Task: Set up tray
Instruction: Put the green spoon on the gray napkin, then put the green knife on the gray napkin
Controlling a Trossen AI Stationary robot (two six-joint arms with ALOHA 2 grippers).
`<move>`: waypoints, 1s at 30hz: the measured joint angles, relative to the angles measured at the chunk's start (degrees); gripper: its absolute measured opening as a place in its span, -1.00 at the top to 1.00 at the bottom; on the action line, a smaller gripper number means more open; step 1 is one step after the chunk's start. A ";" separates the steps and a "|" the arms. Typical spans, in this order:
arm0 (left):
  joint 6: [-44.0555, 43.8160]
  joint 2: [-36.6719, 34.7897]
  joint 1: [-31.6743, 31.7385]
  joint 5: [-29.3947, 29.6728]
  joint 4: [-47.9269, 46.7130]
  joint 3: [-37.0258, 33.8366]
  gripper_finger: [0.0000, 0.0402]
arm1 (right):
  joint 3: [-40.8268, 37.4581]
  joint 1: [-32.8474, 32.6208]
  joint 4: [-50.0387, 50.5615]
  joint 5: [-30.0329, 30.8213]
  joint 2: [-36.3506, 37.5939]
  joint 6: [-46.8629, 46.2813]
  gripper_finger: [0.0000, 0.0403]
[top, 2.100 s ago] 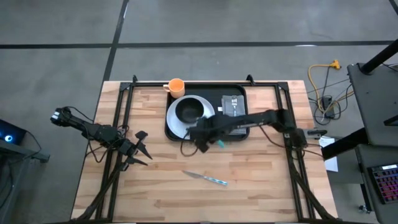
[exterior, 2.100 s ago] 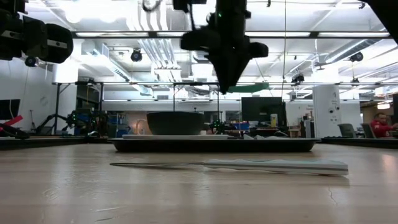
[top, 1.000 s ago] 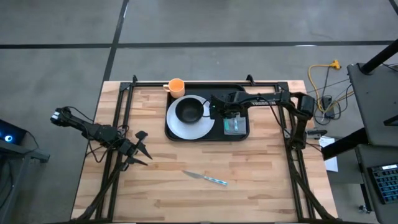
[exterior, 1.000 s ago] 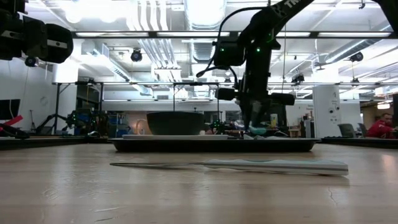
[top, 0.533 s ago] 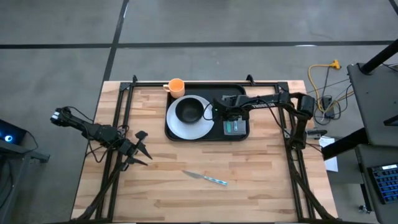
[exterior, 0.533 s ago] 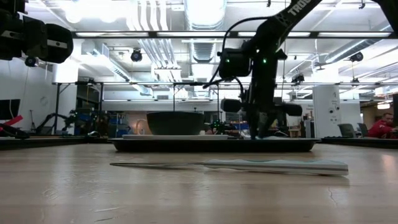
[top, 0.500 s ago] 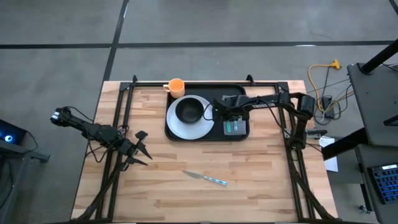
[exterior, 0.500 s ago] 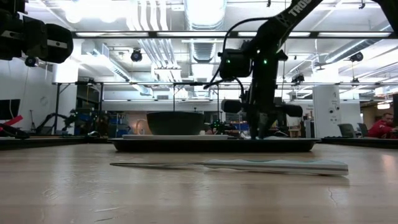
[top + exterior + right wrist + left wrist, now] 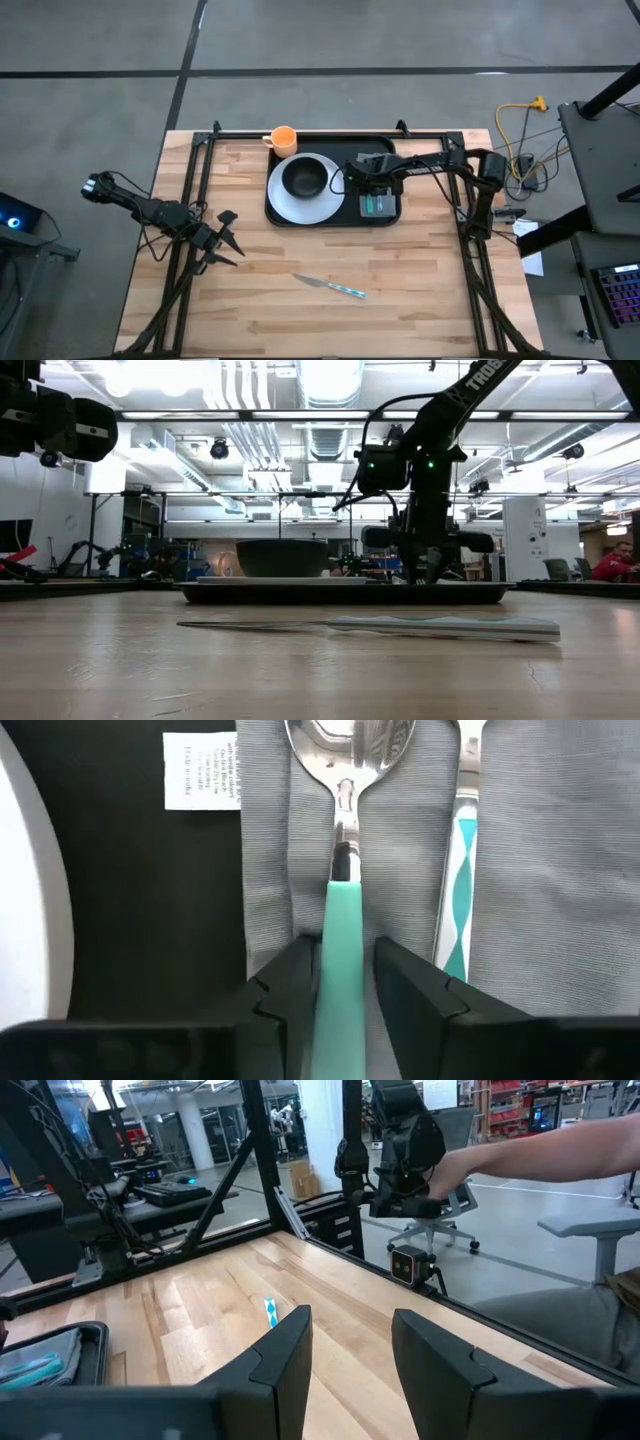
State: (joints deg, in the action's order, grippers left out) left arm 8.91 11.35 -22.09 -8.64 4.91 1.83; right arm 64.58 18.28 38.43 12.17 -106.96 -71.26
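The black tray [image 9: 335, 146] lies at the table's far middle. It carries a white plate [image 9: 290, 206] with a dark bowl [image 9: 304, 178] and, to their right, a grey napkin [image 9: 380, 207]. On the napkin [image 9: 400, 840] lie a teal-handled spoon [image 9: 345, 780] and a fork [image 9: 462, 870], side by side. My right gripper [image 9: 345, 990] is low over the napkin, opening around the spoon. My left gripper [image 9: 228, 240] waits open near the table's left edge, touching nothing. My right gripper has let go of the spoon, its teal handle [image 9: 343, 920] loose between the two fingers [image 9: 290, 985]. The fingers come from above, pointing down, one on each side of the handle. The spoon lies flat on the napkin, its bowl pointing away from the fingers.
An orange cup [image 9: 284, 138] stands on the tray's far left corner. A knife [image 9: 330, 287] with a teal handle lies on the bare wood nearer the near edge. Black frame rails run along the table's left, right and far sides. A person sits far off in the room.
My right gripper has sunk the last bit over the tray's right part and shifted slightly toward the table's right. The spoon it carried has come down onto the grey napkin beside the fork.
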 joint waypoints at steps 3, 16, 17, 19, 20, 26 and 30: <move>0.02 0.00 -0.01 0.00 0.01 0.00 0.39 | 1.27 0.00 0.40 -0.16 -0.15 1.14 0.48; 0.00 0.00 -0.02 0.00 0.02 0.00 0.39 | 7.47 0.02 8.10 2.85 -0.04 2.89 0.57; 0.02 -0.01 0.00 0.00 0.01 0.00 0.39 | 7.61 0.02 8.46 2.85 -0.02 2.95 0.58; 0.00 0.00 -0.02 0.00 0.00 0.00 0.39 | 7.74 0.00 8.84 2.83 -0.02 3.64 0.59; 0.02 0.00 -0.01 0.00 0.00 0.00 0.39 | 7.79 0.00 8.91 2.83 -0.02 3.84 0.59; 0.02 -0.02 0.00 0.00 0.02 0.00 0.39 | 8.72 -0.66 8.96 1.78 -0.02 7.48 0.56; 0.02 0.00 0.00 0.00 0.02 0.00 0.39 | 9.70 -2.77 8.98 -1.96 0.00 13.40 0.55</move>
State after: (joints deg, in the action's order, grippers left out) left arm 8.93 11.35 -22.09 -8.64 4.93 1.83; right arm 74.28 15.51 47.41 10.22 -106.96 -57.86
